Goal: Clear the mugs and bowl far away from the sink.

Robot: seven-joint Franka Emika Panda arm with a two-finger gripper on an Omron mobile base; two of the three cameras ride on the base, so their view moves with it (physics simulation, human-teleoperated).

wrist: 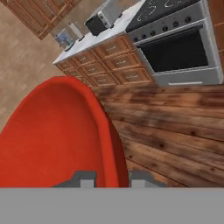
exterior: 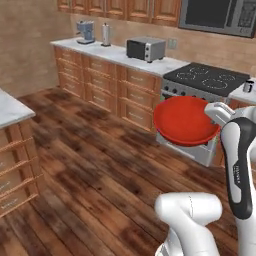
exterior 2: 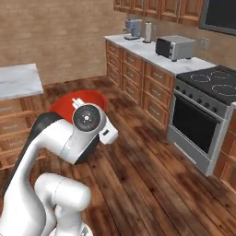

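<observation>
— Hand view: the claw (wrist: 113, 178) grips the rim of the wide glossy red round bowl (wrist: 52, 135), one fingertip either side of its wall!

— Bowl's up in the air over the wooden floor (exterior: 100, 165), black-topped steel stove (exterior: 207, 80) at two o'clock behind it.

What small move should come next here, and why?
Probably keep carrying the bowl toward the counter near the toaster oven before lowering. The gripper pinches the bowl's rim, one fingertip each side, and the bowl hangs in mid-air above the wooden floor, with no surface under it to set it on.
</observation>
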